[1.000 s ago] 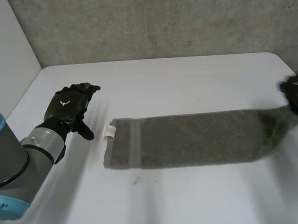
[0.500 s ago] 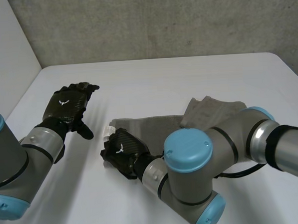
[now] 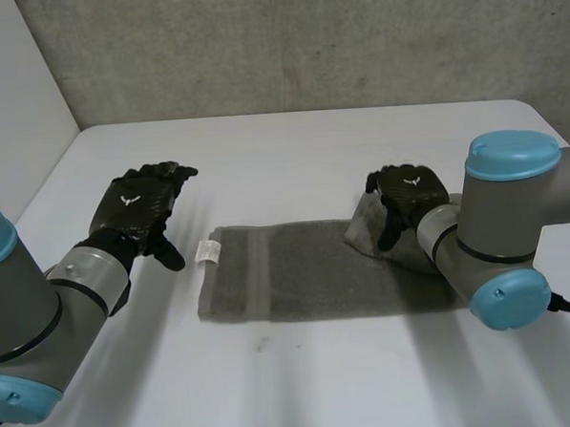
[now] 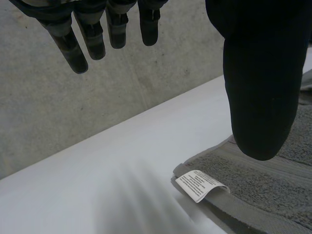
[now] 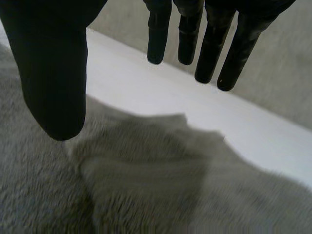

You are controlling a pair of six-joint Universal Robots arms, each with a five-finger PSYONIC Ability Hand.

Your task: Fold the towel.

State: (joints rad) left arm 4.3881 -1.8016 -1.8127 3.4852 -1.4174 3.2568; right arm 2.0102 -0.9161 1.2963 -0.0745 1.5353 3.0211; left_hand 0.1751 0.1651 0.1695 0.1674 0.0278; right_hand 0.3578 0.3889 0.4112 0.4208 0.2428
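Across the white worktop (image 3: 291,146) a grey terry towel (image 3: 307,270) lies lengthwise side to side, its right end bunched into a soft mound. Over that mound hangs the right hand (image 3: 406,190), fingers straight and apart. The left hand (image 3: 132,207), likewise spread, hovers near the small white label (image 3: 209,250).

Bare table (image 3: 301,150) is left between the towel (image 3: 298,270) and the back wall (image 3: 305,40), and again along the near edge. The towel's right end is blocked by a raised fold, by the right hand (image 3: 405,196) spread above it, and by the right arm (image 3: 496,231). A narrow strip of table is seen between the label (image 3: 209,250) and the straight-fingered left hand (image 3: 132,210).
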